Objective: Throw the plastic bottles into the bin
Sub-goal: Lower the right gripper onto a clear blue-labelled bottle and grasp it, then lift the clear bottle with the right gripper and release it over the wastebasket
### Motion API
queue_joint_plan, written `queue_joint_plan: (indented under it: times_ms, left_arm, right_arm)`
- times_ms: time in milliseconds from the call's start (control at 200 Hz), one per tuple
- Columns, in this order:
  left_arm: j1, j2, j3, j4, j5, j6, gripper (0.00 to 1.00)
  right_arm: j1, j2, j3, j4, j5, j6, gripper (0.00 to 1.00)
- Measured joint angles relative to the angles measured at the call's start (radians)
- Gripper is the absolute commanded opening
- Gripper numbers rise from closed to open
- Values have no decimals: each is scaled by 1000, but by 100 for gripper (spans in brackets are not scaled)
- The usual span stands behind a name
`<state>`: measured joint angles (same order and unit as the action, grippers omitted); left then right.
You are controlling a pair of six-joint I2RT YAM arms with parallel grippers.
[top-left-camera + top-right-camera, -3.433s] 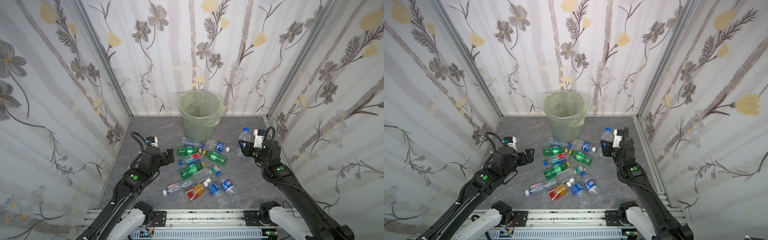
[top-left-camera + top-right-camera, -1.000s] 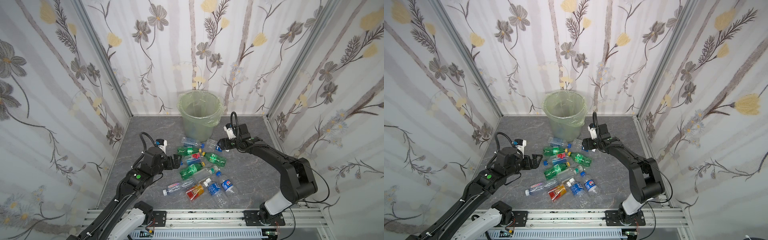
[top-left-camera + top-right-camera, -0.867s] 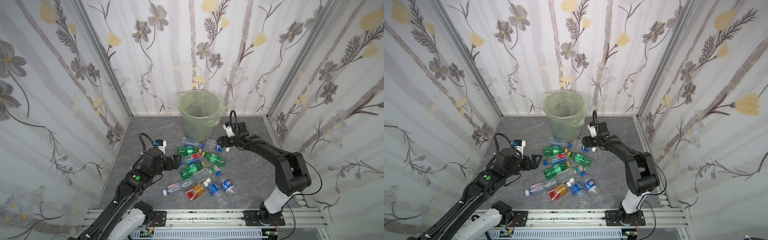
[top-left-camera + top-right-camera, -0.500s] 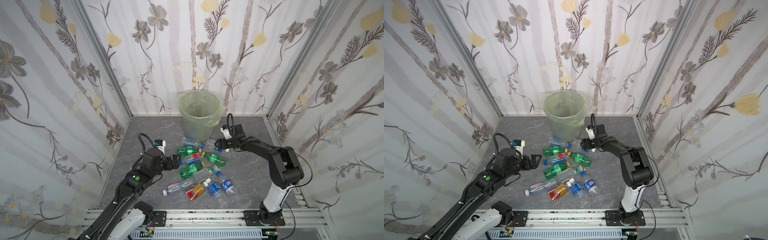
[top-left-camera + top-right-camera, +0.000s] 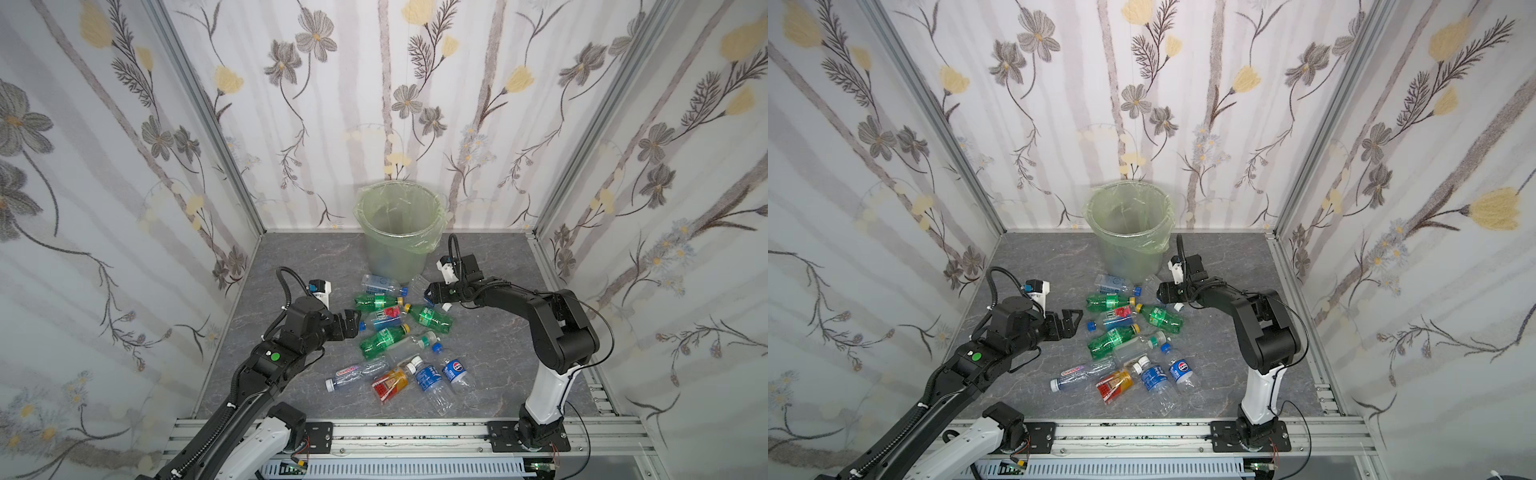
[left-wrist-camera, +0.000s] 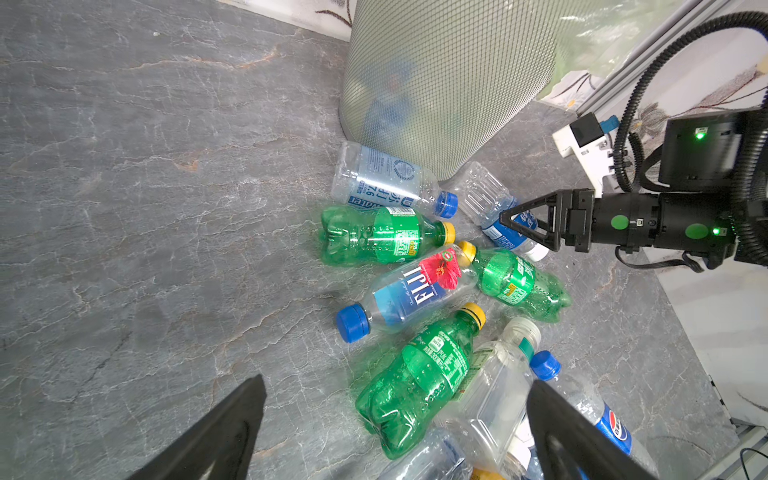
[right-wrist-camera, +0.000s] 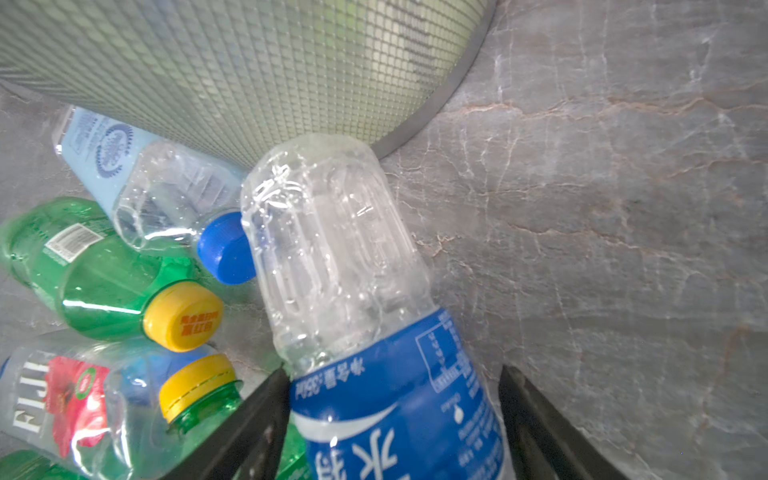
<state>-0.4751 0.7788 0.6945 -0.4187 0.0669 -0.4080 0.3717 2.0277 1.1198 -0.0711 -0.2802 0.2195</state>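
table: grey stone-look slab (image 5: 490,332), flat and matt, runs wall to wall in both top views.
room: booth with floral-paper walls (image 5: 374,104) on three sides. Aluminium posts (image 5: 203,104) stand in the back corners, and a slotted rail (image 5: 415,434) across the front carries both arm bases.
bin: pale green with a mesh texture (image 5: 395,253), upright at the middle of the back wall, yellow-green liner (image 5: 430,245) folded over the rim. A blurred blue shape shows low through its wall in the left wrist view; can't tell what it is.
plastic bottles: a dozen or so (image 5: 380,343), all lying flat in one loose cluster mid-table, from the bin's foot toward the rail. Green ones with yellow caps lie mid-cluster, the orange one (image 5: 390,382) nearer the rail.
left hand: (image 5: 354,321) jaws wide, empty, just beside the cluster's left edge.
right hand: (image 7: 395,370) low at the cluster's back right, jaws straddling the blue label of a clear bottle (image 7: 332,249) whose base lies at the bin's foot. Clamped or not, can't tell.
edges: cluster stands apart from both side walls and from the rail.
free room: bare table left of the cluster under the left arm, right of it out to the wall, in both back corners beside the bin, and in a strip before the rail.
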Motion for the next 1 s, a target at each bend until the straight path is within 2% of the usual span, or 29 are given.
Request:
queue_joint_plan:
  times_ms: [150, 350, 615, 999]
  left_arm:
    - [0, 0, -5, 0, 0, 0, 100]
    - [0, -8, -8, 0, -4, 0, 100]
    - [0, -8, -12, 0, -6, 1, 100]
    - [0, -2, -12, 0, -11, 8, 100]
  right_arm:
    - [1, 13, 0, -2, 71, 34, 80]
    - [-5, 12, -1, -2, 146, 65, 73]
    - [-25, 10, -9, -2, 202, 94, 74]
    - [-43, -20, -42, 18, 211, 112, 54]
